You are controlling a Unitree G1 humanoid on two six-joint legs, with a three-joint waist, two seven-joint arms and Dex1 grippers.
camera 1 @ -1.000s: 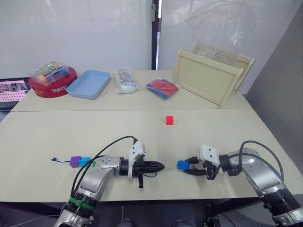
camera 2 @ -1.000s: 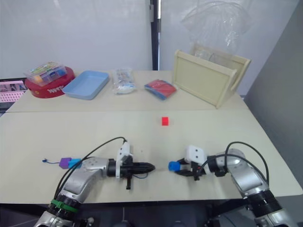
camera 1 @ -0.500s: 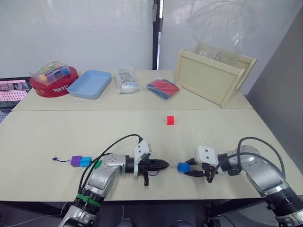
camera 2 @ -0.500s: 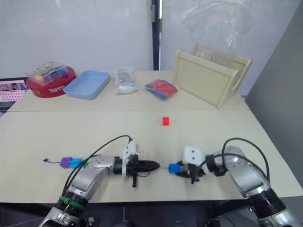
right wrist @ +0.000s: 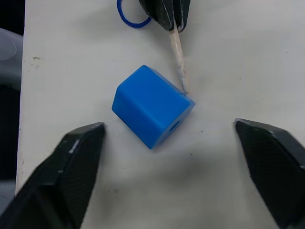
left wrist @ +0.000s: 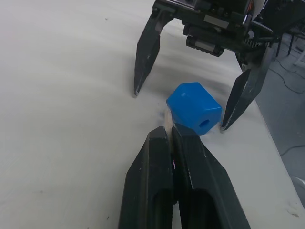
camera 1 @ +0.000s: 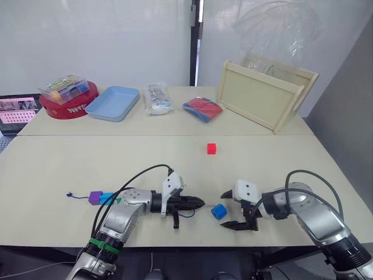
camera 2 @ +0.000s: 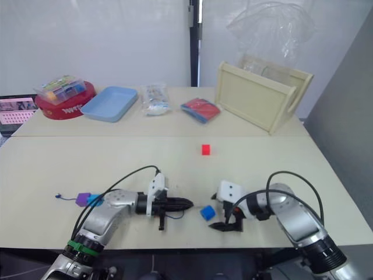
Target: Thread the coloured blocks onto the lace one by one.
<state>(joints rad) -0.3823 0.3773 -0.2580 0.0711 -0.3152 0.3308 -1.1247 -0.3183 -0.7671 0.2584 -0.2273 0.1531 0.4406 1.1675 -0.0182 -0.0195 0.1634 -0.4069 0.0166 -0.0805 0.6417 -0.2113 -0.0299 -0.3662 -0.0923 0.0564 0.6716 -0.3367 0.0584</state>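
A blue block [camera 1: 218, 211] lies on the table between the spread fingers of my open right gripper [camera 1: 227, 210], touching neither finger. My left gripper [camera 1: 198, 203] is shut on the lace's pale tip [right wrist: 178, 57]. The tip's end rests against a top edge of the blue block [right wrist: 152, 106], and the block's hole is on another face. The dark lace runs back under my left arm to a purple block [camera 1: 94, 198] and a cyan block [camera 1: 105, 198] threaded near its knot [camera 1: 69, 195]. A green block [camera 1: 118, 201] peeks out beside the arm. A red cube [camera 1: 211, 149] sits alone at mid-table.
Along the far edge stand a red tin with a clear box of pieces [camera 1: 61, 96], a blue tray [camera 1: 113, 104], a plastic packet [camera 1: 156, 98], a red and blue packet [camera 1: 201, 109] and a wooden crate [camera 1: 265, 96].
My right gripper has opened and let go of the blue block, which now lies on the table. My left gripper with the lace tip has come closer to the block.
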